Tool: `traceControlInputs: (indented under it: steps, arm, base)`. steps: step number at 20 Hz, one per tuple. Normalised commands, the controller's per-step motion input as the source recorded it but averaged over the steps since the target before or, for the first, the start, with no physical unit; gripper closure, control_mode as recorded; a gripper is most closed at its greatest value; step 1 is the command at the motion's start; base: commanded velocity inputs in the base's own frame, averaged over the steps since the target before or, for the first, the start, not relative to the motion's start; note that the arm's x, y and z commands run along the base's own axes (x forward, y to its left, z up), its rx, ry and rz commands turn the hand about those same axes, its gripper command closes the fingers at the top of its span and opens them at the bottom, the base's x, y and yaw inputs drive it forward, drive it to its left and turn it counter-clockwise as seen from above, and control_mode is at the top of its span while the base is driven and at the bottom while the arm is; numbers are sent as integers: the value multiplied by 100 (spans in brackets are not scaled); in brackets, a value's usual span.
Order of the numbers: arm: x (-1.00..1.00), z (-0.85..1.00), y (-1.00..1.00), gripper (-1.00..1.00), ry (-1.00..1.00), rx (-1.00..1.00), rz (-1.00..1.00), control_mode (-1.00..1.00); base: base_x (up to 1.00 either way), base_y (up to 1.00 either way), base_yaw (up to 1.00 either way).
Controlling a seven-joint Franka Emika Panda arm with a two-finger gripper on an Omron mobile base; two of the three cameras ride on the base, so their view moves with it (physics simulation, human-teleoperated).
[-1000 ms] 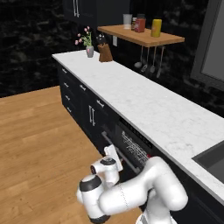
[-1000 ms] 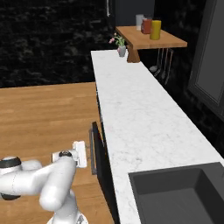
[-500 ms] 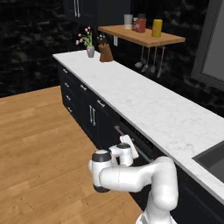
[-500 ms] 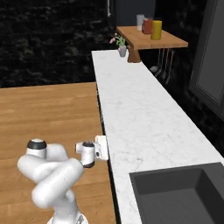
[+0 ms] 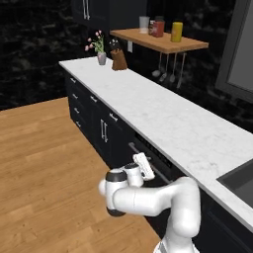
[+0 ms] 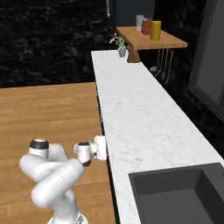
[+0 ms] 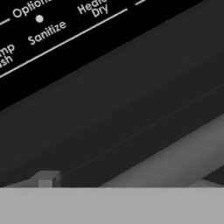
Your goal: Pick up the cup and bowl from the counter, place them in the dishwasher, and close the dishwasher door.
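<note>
In the left base view the gripper (image 5: 144, 166) sits right at the top of the closed dishwasher door (image 5: 157, 170), under the edge of the white counter (image 5: 163, 116); its jaws look spread wide with nothing between them.

In the right base view the gripper (image 6: 101, 148) sits against the counter (image 6: 135, 113) edge.

The hand view shows the dishwasher (image 7: 109, 105) control strip close up, with white labels.

**Counter and shelf ahead of me**

My long white marble counter (image 5: 163, 116) carries a flower vase (image 5: 101, 58) and knife block (image 5: 118, 60) at its far 11 o'clock end. Wooden shelf (image 5: 163, 42) above holds three jars (image 5: 159, 27).
</note>
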Motion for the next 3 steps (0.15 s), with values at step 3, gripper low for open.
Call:
traceControlInputs:
  steps: [3]
  arm:
    - [87,-58,-16,-100,27,-8,-7,-100]
  base:
    - [0,0,0]
